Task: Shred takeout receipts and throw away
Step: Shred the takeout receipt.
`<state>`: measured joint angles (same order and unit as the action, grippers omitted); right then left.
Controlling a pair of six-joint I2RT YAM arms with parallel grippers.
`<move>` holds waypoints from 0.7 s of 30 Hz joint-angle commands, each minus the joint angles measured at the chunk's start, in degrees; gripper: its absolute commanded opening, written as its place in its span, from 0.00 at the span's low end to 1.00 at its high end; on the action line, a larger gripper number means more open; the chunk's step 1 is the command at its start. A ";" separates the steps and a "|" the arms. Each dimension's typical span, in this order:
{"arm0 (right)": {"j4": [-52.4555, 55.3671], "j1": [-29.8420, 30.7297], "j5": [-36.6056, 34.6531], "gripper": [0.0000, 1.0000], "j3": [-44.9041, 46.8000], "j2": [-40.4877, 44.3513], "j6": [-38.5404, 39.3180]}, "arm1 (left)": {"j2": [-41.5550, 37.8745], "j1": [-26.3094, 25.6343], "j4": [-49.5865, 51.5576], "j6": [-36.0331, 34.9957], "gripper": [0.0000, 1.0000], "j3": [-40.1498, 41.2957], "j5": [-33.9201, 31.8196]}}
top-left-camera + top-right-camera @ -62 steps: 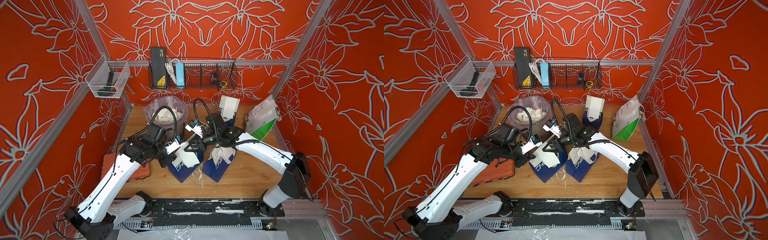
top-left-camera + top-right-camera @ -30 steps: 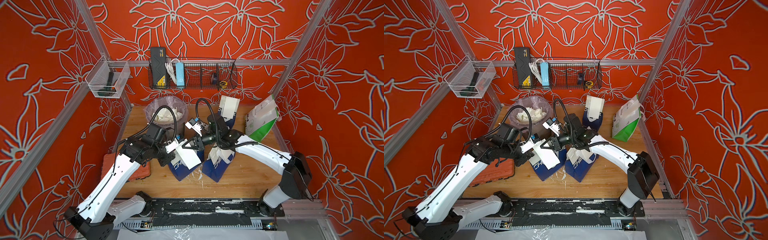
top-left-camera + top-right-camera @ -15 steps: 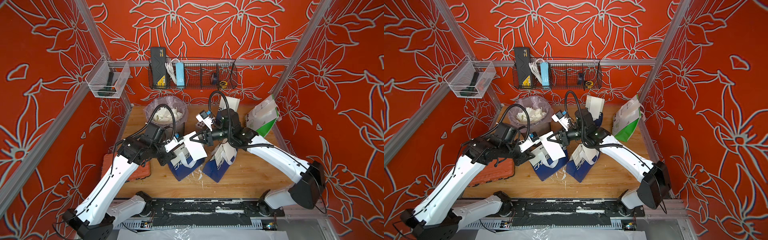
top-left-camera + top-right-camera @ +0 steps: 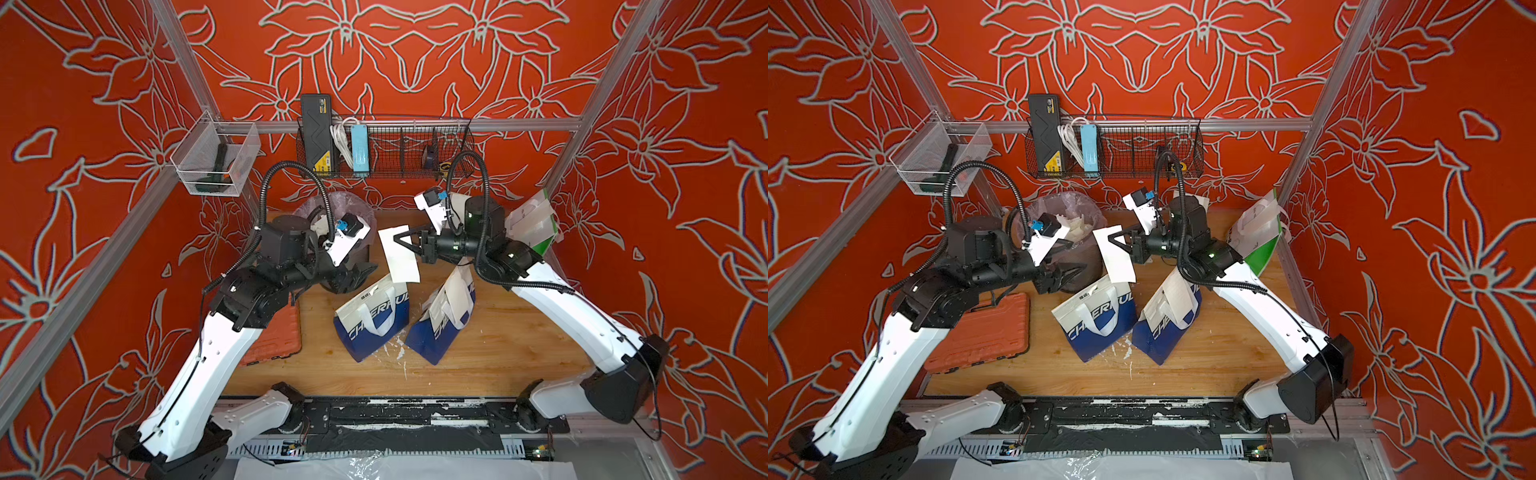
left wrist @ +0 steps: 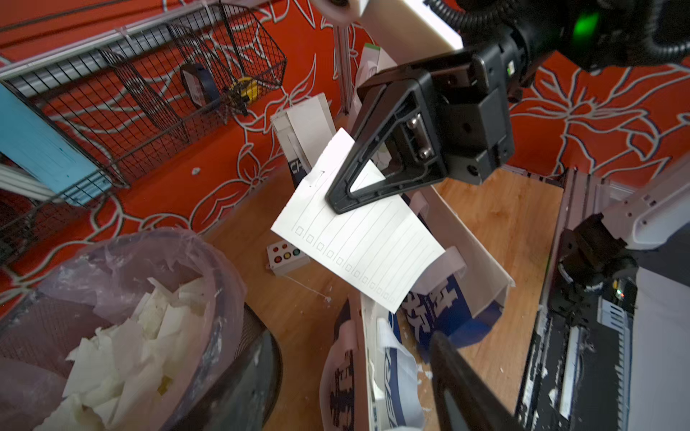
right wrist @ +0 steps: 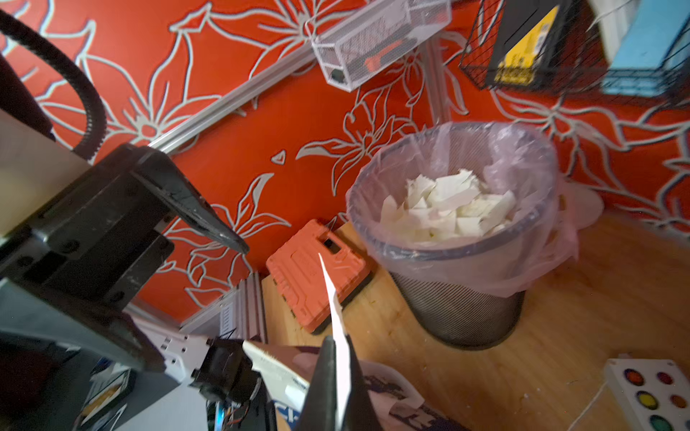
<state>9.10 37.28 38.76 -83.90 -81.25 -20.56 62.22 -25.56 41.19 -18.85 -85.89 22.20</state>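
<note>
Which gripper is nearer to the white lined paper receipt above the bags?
Right. The right gripper pinches the receipt near its top; the left gripper stands open beside it, apart.

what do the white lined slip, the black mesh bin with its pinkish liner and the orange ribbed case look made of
White lined slip: thin matte paper, curling and edge-thin. Black mesh bin: probably metal, fine mesh wall. Pinkish liner: thin plastic film, translucent, wrinkled. Orange ribbed case: likely moulded hard plastic, matte, raised ribs.
</note>
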 commanded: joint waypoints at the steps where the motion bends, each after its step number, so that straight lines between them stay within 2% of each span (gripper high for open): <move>1: -3.31 -0.28 -9.71 0.00 -3.78 -0.06 -2.90 | 1.97 -0.19 -13.80 2.20 0.68 1.54 2.23; 8: -2.60 0.36 -19.76 0.00 -7.85 -1.49 -3.44 | 6.13 -0.45 -26.67 5.23 0.73 4.73 0.93; 10: -1.21 0.84 -23.55 0.00 -8.62 -1.86 -3.56 | 6.68 -2.35 -29.31 5.97 0.74 4.82 -1.10; 14: 0.31 1.64 -29.41 0.00 -9.39 -2.48 -6.56 | 7.56 -8.93 -31.85 2.73 0.75 5.96 -15.14; 21: 0.56 3.27 -33.88 0.00 -10.66 -3.86 -9.55 | 10.69 -16.86 -33.81 0.00 0.75 6.65 -30.00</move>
<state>9.37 39.88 9.02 -92.20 -84.58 -27.16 71.29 -40.64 10.17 -17.08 -79.11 1.26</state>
